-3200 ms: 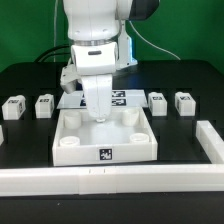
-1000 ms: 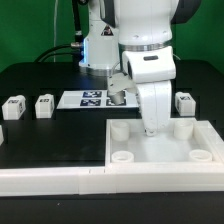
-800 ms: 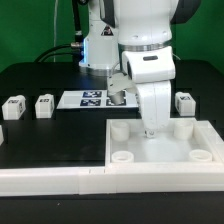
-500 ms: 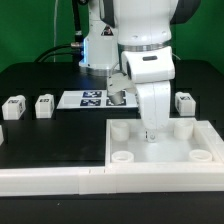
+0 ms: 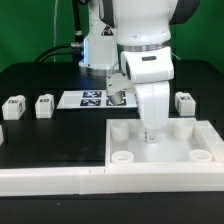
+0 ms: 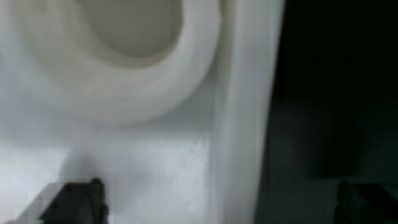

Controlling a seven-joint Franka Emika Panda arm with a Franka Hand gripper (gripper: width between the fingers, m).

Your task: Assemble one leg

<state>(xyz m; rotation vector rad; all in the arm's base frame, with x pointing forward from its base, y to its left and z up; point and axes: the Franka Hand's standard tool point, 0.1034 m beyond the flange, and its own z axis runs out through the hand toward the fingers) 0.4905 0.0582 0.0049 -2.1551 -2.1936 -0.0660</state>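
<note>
Gripper [image 5: 150, 132] points straight down at the far edge of the white panel [image 5: 160, 150], between its two rear corner sockets [image 5: 118, 129] [image 5: 182, 127]. Jaws are spread wide and hold nothing. In the wrist view one dark fingertip [image 6: 71, 203] is over the panel surface and the other [image 6: 365, 200] is over the black table [image 6: 329, 100]. The panel's edge runs between them with a clear gap to the outer finger.

No leg is in the jaws or on the panel. Closest leg [image 5: 185, 102] sits on the table just behind the panel's far corner, on the exterior view's right, tag facing the camera. A second leg [image 5: 44, 105] and a third leg [image 5: 11, 107] sit side by side, well apart from the panel, on the exterior view's left. I can't see a fourth; the arm blocks part of that row.

All four sockets look empty, front pair included [image 5: 122, 157] [image 5: 203, 155]. The panel's near and right-hand sides sit against the white L-shaped rail [image 5: 50, 180]. The marker board [image 5: 88, 99] lies flat behind, between the left legs and the arm.
</note>
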